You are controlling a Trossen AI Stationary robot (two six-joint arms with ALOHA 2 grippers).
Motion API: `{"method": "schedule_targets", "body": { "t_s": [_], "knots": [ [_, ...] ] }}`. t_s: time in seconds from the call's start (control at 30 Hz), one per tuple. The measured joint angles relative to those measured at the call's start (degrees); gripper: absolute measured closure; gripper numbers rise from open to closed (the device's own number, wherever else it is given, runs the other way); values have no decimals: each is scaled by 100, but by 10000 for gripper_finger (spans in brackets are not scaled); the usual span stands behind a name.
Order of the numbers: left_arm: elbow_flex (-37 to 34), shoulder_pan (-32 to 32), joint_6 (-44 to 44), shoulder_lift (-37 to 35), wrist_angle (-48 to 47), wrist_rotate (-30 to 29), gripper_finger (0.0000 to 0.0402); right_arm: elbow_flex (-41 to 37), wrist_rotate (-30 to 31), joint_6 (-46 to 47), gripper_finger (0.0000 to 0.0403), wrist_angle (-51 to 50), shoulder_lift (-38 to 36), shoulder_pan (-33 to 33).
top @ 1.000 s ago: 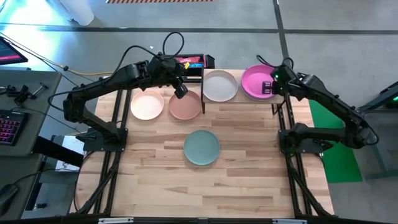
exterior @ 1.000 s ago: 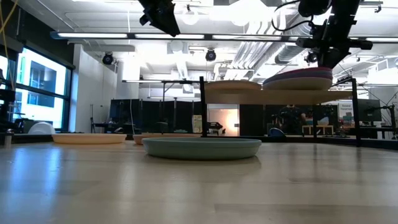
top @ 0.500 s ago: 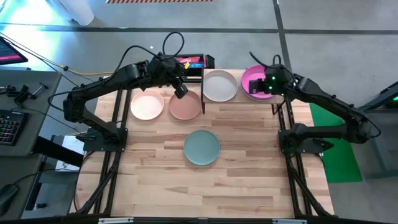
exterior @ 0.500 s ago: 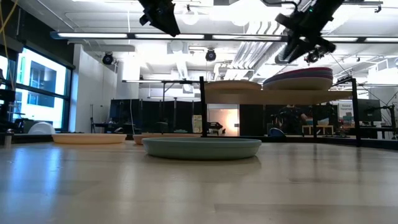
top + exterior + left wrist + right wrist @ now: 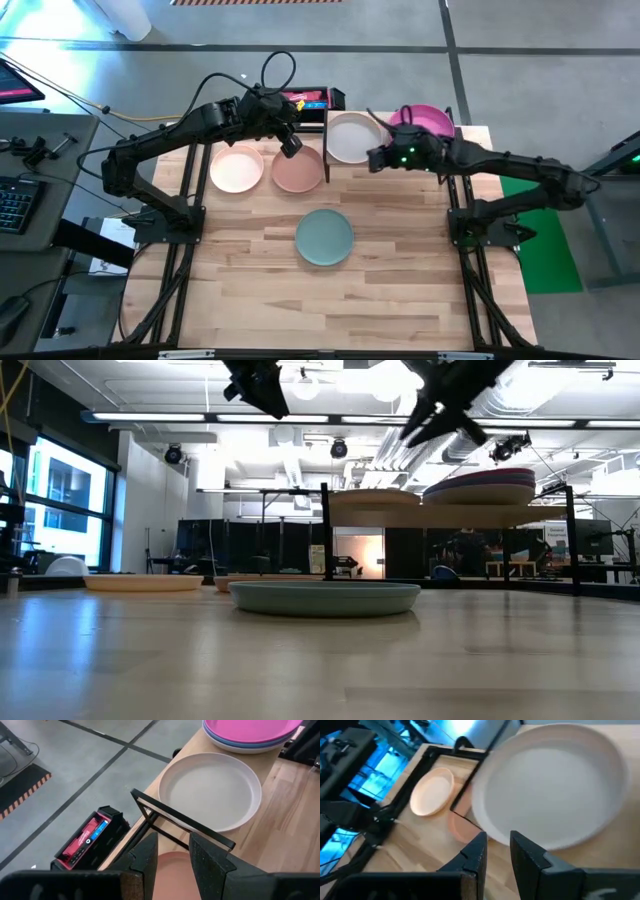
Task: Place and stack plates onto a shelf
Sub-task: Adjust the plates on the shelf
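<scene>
Right, right gripper (image 5: 375, 158): jaws narrow, holding nothing, off the shelf's (image 5: 455, 135) front edge, cream plate (image 5: 352, 137) at its 11 o'clock. Left gripper (image 5: 291, 146): narrow, empty, above the terracotta plate (image 5: 297, 171). Teal plate (image 5: 325, 237) sits at your 6; approach it low, pinch the rim, lift level. No legible writing.

We see two dark arms, each built from chunky jointed pieces. Black cables loop over the left arm (image 5: 190, 130). A small green light glows on the right arm (image 5: 500, 165) near its wrist. Both stand on black frames. Each gripper has two thick, dark, flat-sided fingers (image 5: 207, 865).
</scene>
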Motion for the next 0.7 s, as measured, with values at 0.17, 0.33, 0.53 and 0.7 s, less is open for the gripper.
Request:
{"method": "schedule_targets", "body": {
  "t_s": [0.17,0.33,0.53,0.7],
  "knots": [
    [0,0,3,0,0,-6,300,0,-128,136,336,448,491,73],
    [0,0,10,0,-2,4,300,-1,-293,260,336,632,892,188],
    [0,0,10,0,-2,12,300,-1,-290,391,336,677,1160,313],
    [0,0,8,0,-2,12,300,-1,-129,496,336,778,1276,309]
  ]
}}
